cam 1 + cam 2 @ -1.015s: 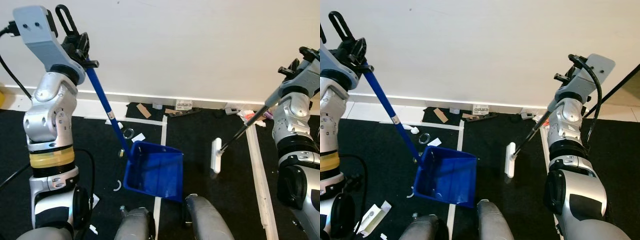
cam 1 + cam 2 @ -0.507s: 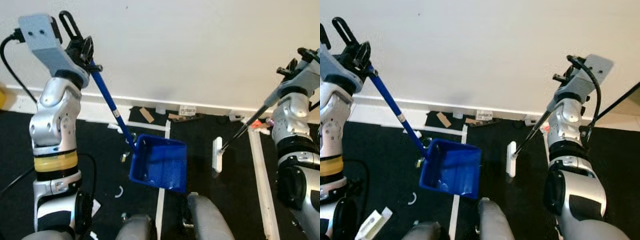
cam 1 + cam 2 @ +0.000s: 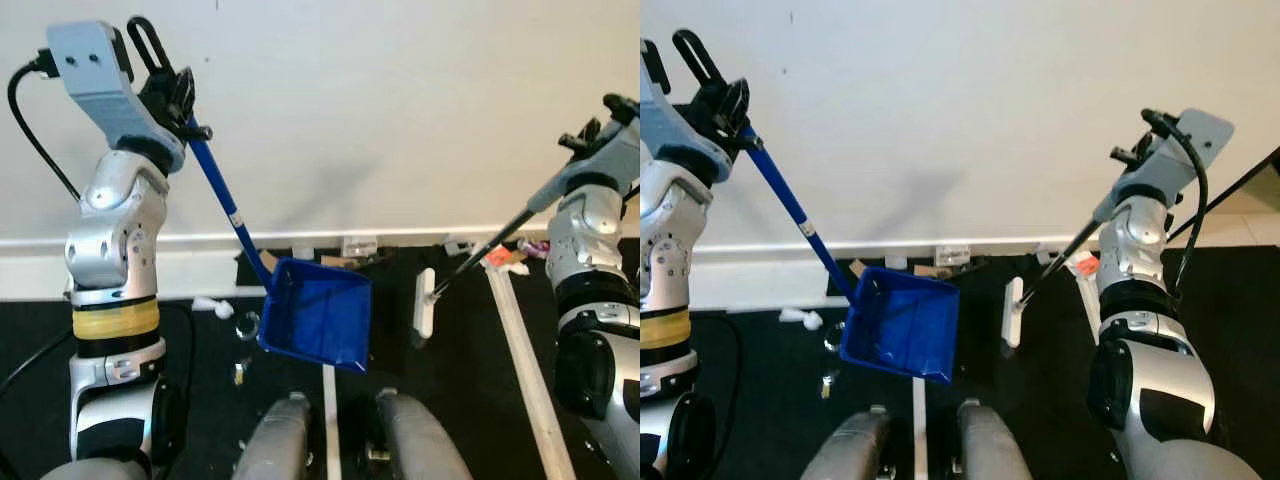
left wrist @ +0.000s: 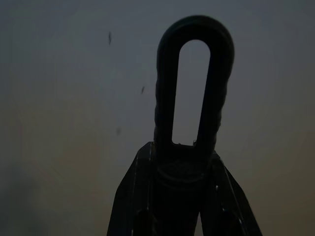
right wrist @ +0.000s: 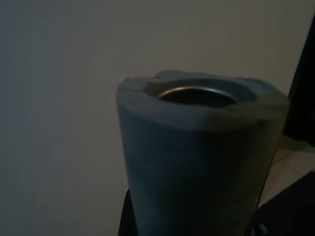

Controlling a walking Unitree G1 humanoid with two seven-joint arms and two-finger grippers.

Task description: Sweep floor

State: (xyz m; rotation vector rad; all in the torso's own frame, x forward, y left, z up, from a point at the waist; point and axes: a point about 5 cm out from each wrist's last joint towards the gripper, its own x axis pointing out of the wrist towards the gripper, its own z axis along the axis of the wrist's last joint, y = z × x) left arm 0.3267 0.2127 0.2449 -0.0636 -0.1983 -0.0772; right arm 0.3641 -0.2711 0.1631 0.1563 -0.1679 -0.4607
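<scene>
Now the left tool (image 3: 170, 95) stays pinched on the top of the long blue pole of the blue plastic dustpan (image 3: 318, 313), its black loop grip (image 4: 193, 93) standing up between the fingers in the left wrist view. Below and ahead of that tool the pan hangs tilted off the black floor (image 3: 470, 400), and it sits nearer the white wall (image 3: 400, 110) than half a second ago, though the whole picture has shifted as the robot moved. The right tool (image 3: 1140, 155) stays clamped on the grey handle end (image 5: 197, 147) of the thin dark broom stick, whose white brush head (image 3: 425, 302) stands down-slope from that tool, just beside the pan's right edge. Scraps of litter (image 3: 358, 247) lie along the white skirting beyond both.
</scene>
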